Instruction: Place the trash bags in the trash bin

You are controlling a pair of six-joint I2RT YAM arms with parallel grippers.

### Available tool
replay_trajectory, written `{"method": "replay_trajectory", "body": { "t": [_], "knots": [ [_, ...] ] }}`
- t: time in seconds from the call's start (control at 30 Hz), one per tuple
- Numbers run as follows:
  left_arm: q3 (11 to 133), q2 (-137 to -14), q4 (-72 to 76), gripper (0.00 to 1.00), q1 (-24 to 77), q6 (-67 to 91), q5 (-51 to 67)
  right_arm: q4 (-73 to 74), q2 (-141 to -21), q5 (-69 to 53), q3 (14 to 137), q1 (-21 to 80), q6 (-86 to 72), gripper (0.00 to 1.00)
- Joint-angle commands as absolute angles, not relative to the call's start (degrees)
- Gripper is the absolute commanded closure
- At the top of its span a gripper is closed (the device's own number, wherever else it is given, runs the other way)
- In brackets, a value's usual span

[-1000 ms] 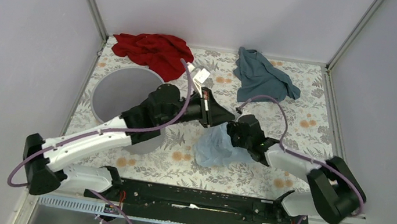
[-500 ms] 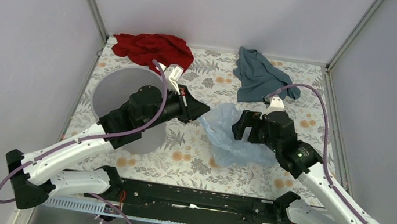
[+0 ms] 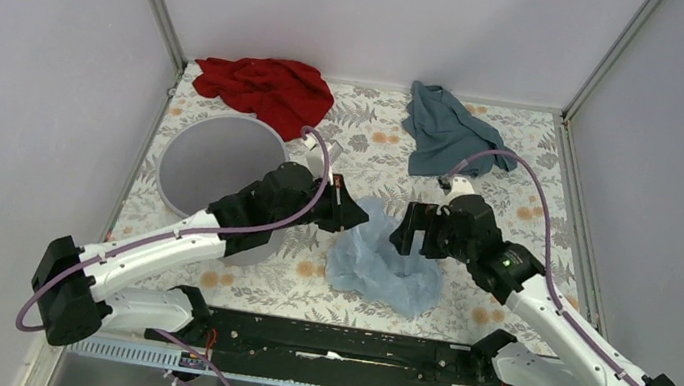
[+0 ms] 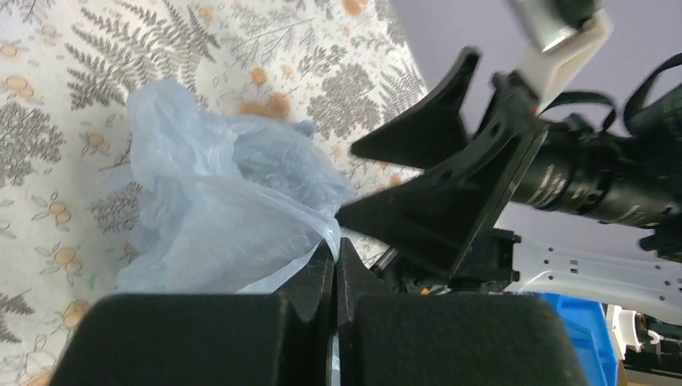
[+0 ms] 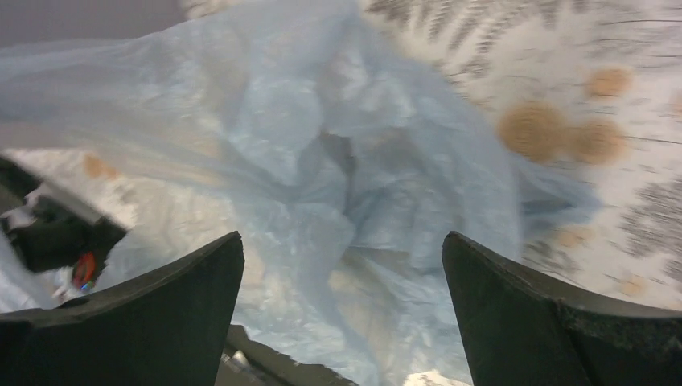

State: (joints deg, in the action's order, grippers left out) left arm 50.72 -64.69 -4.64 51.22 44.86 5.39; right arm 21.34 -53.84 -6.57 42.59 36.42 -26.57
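From above, you have the bag [image 3: 378,264] lying crumpled on the table [image 3: 518,203], between the two grippers and outside the bin [image 3: 175,144]. The left gripper [image 3: 358,217] sits at the bag's far-left corner. The right gripper [image 3: 410,235] stands just beside its far-right edge. The bag's long axis runs from the left gripper's corner toward the near right. The bin stands to the left of the left gripper, with that arm crossing its near-right rim. Judge the left arm the nearer one for the carry: the bag must travel leftward over the rim. A red cloth [image 3: 262,89] and a teal cloth [image 3: 447,132] lie at the far edge, well apart from the bag.

At the left wrist, the jaws are pressed together on a twist of bag film. The rest of the bag spreads ahead and to the left of them. The right gripper shows opposite, fingers spread, with nothing between them.

At the right wrist, the fingers stand wide apart. The bag lies ahead of them, ungripped.

No brand, label or legible writing appears in any view.
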Motion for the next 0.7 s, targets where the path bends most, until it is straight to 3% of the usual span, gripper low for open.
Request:
{"method": "replay_trajectory", "body": {
  "t": [0.0, 0.23, 0.4, 0.47, 0.67],
  "knots": [
    [48.80, -61.72, -4.34, 1.00, 51.05, 44.74, 4.35, 26.20, -50.85, 12.50, 42.91, 35.51, -24.43, 0.00],
    [48.34, -58.62, -9.50, 1.00, 50.80, 42.39, 0.35, 15.82, -44.09, -7.82, 28.68, 10.27, -31.02, 0.04],
    [48.08, -57.45, -10.76, 1.00, 50.77, 41.29, 0.18, 11.87, -51.23, -7.53, 27.16, 5.31, -29.12, 0.12],
    [47.55, -57.41, -10.08, 1.00, 50.77, 41.51, 1.38, 10.64, -55.39, -10.10, 27.03, 3.98, -28.08, 0.28],
    [45.81, -57.63, -7.58, 1.00, 50.72, 42.53, 3.40, 4.39, -61.04, -22.17, 24.59, 3.93, -26.97, 0.28]
  ]
}}
